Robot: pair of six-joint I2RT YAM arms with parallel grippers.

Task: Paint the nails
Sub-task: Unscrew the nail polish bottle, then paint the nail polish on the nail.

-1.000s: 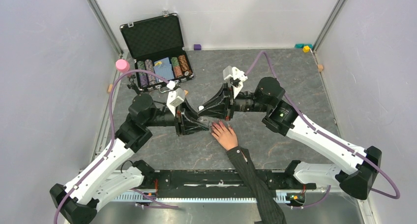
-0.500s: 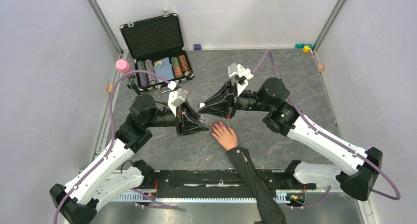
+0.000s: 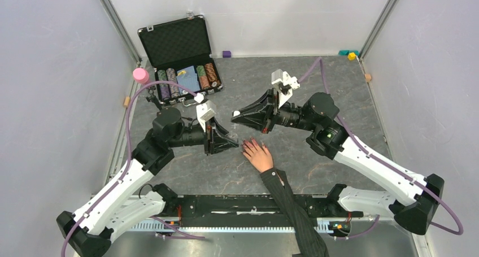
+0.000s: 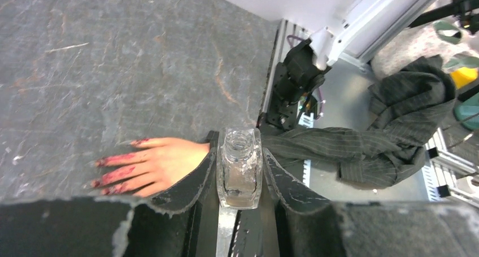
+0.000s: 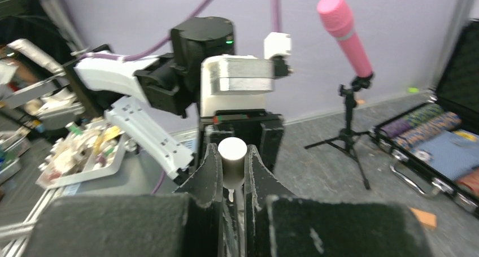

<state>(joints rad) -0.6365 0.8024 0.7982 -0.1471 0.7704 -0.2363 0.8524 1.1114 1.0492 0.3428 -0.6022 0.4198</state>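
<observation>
Two grips: left gripper clamps the bottle, right gripper the cap. The nails lie toward the near edge from the cap.

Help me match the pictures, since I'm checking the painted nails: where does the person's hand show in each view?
Top external: the hand lies flat at centre, fingers toward the upper left.
Left wrist: lower left, beside the clear bottle held in the jaws, fingers pointing left.
Right wrist: not in it; the jaws hold a white cap.
Shared landmark: the pinstriped sleeve, seen in the top and left wrist views.
</observation>
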